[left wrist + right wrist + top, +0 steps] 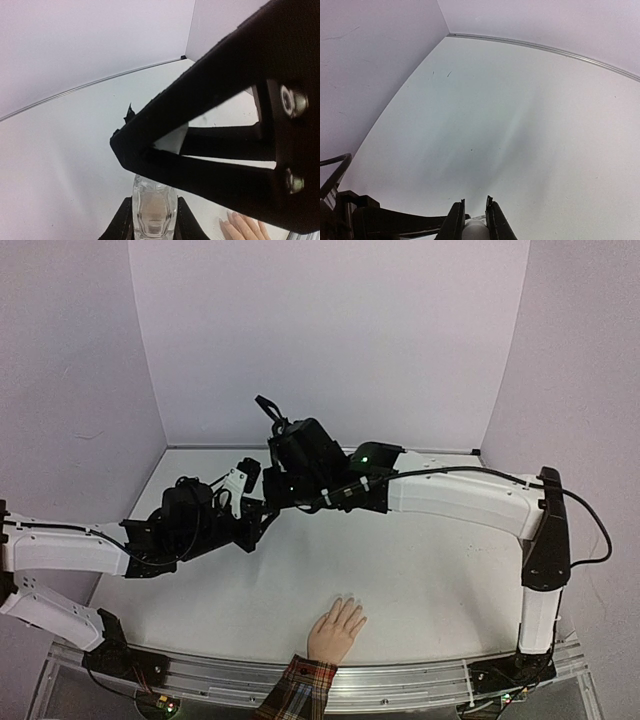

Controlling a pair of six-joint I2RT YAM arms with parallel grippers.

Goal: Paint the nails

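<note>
The peach hand (337, 630) lay flat at the near edge of the table (430, 570), its nails (349, 602) pointing away. Farther back, the left gripper (154, 216) was squeezed tight on a clear bottle (154, 205). The right gripper (475, 210) was pinched on its white cap (476, 231).
</note>
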